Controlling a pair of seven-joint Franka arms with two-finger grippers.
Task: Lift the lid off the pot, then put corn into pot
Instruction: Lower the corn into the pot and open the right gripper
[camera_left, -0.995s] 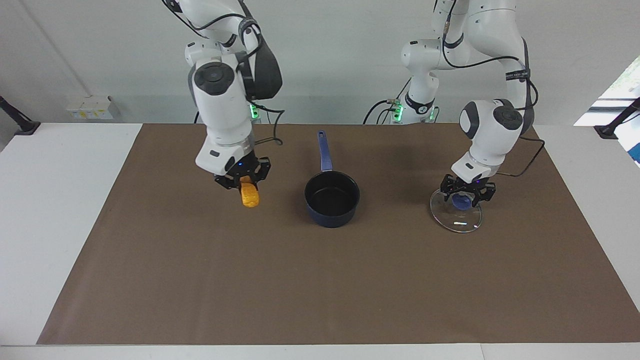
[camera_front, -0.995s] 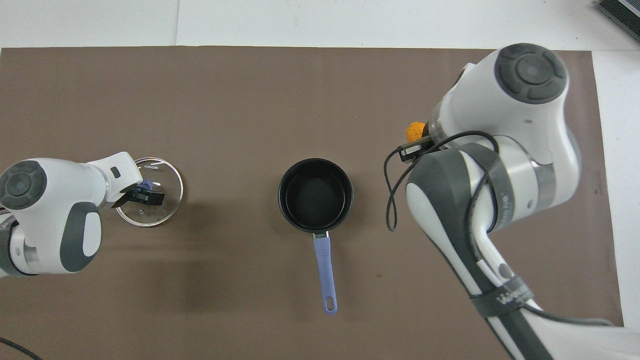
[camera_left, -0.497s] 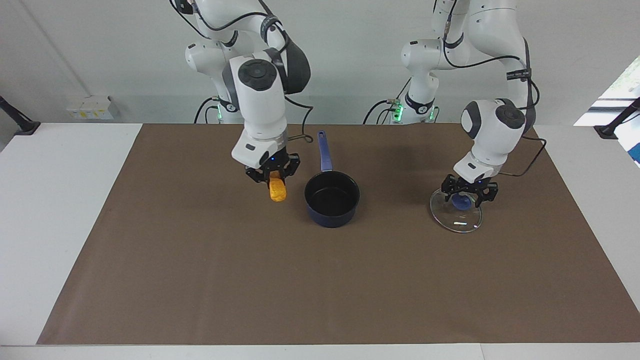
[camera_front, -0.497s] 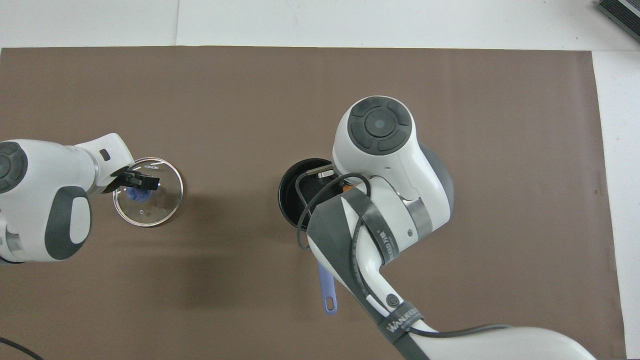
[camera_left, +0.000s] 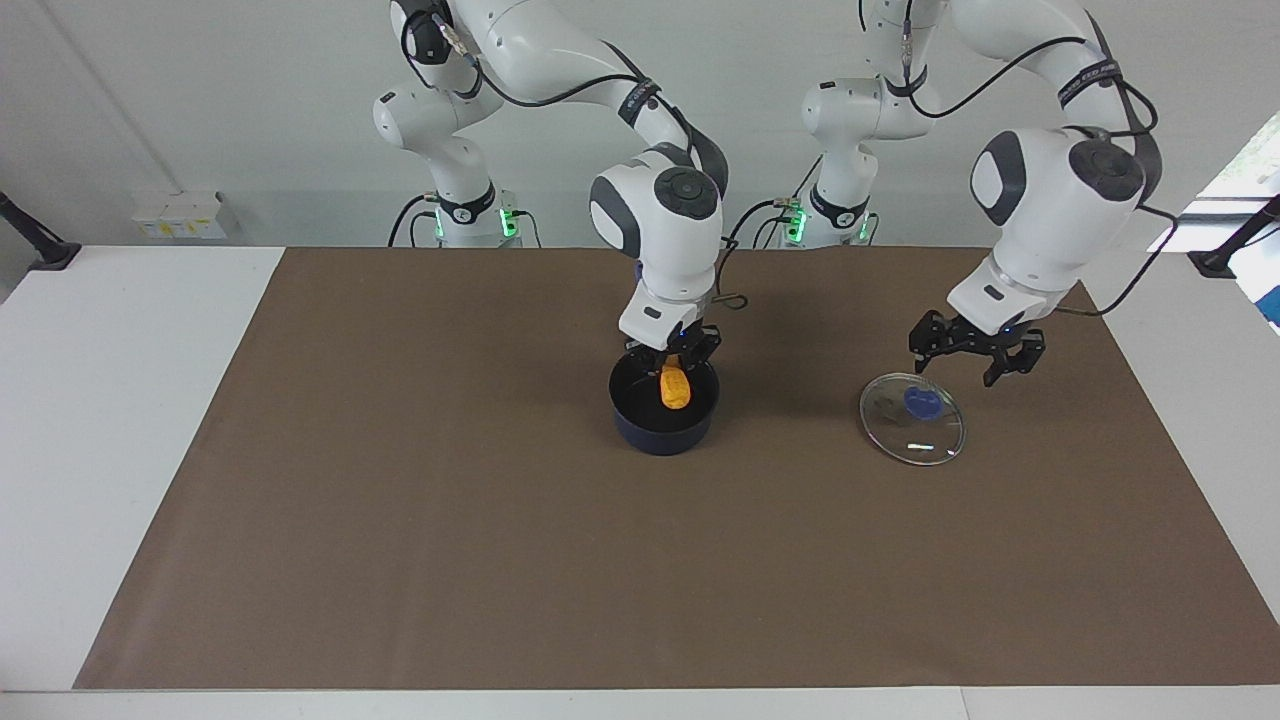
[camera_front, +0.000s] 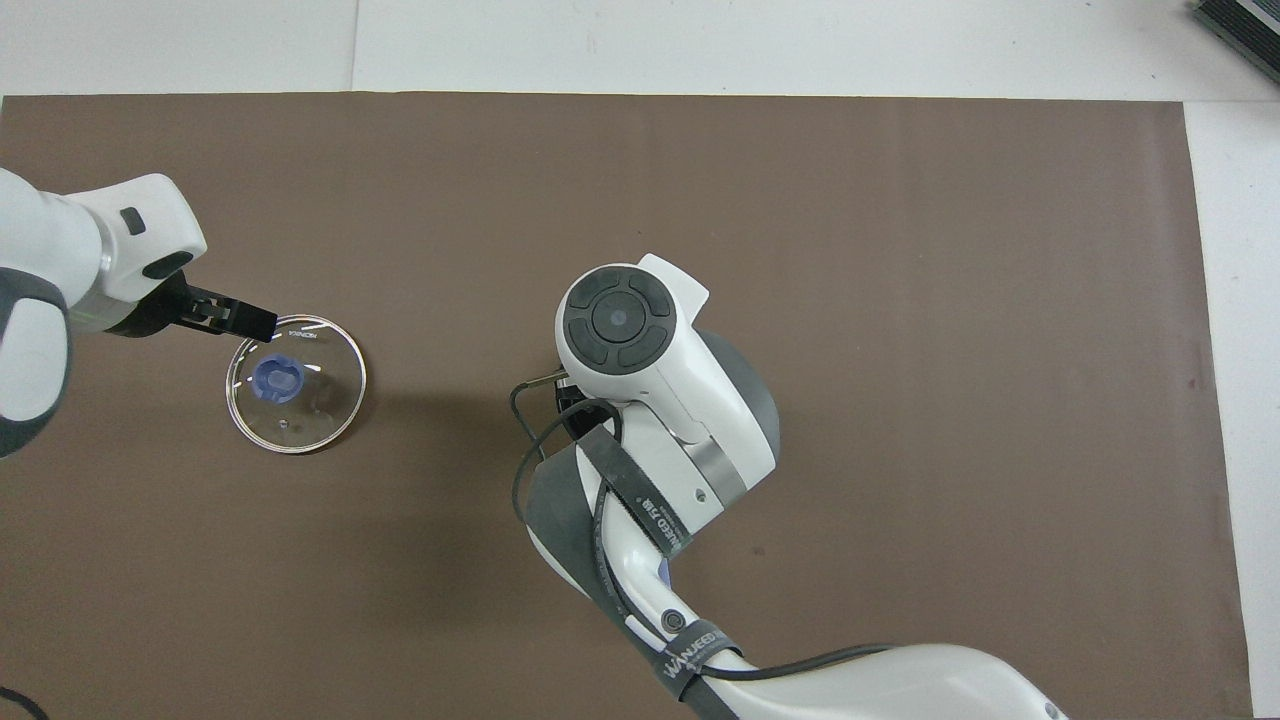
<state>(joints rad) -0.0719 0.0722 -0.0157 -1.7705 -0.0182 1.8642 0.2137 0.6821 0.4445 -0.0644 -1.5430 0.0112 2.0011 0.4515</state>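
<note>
Now lower your right gripper (camera_left: 673, 368), clamped on the corn (camera_left: 675, 388), into the pot (camera_left: 640, 425) before releasing; left gripper (camera_left: 975, 358) hangs apart.

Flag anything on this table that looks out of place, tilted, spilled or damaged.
Nothing stands out. The lid lies flat on the brown mat toward the left arm's end, with the open left gripper raised above it. The right gripper holds the corn over the upright pot.

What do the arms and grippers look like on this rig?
Both arms are glossy white with dark grey joint caps and black cables strapped along the links. The bases carry green lights. The left gripper and right gripper are black linkage types with thin fingers.
</note>
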